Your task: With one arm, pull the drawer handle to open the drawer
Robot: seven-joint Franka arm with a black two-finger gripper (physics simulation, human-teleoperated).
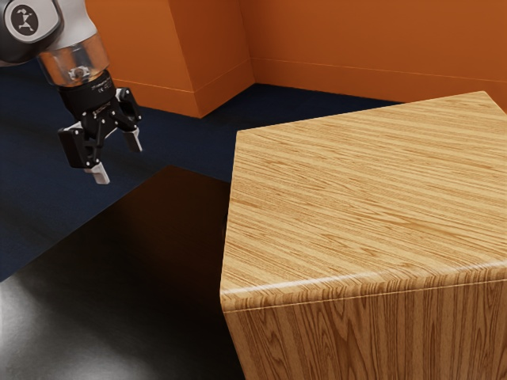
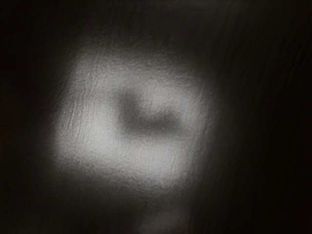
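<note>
Hanging at the exterior view's upper left, the end effector (image 1: 119, 161) points down and slightly toward that view's right, on the end of the grey and clear-sleeved arm (image 1: 67, 51). Its two black fingers (image 1: 99, 170) with pale tips stand well apart, and nothing is between them or touching them. It hovers in the air above the blue floor (image 1: 198, 134) and the far edge of the dark, glossy worktop (image 1: 119, 301).

A wooden cabinet (image 1: 372, 206), the piece the task concerns, takes up the exterior view's right half, well apart from the end effector. Its broad top with light oak grain faces the camera, and a strip of its near face shows below a rounded front edge. A thin seam (image 1: 356, 297) runs along just under that edge. From this angle I cannot tell which face carries the drawer or its handle.

Orange walls (image 1: 356, 39) meet in a corner behind.

Seen from the wrist, the dark surface carries a pale, blurred patch of light (image 2: 97, 136) with a darker smudge (image 2: 146, 114) in its middle.
</note>
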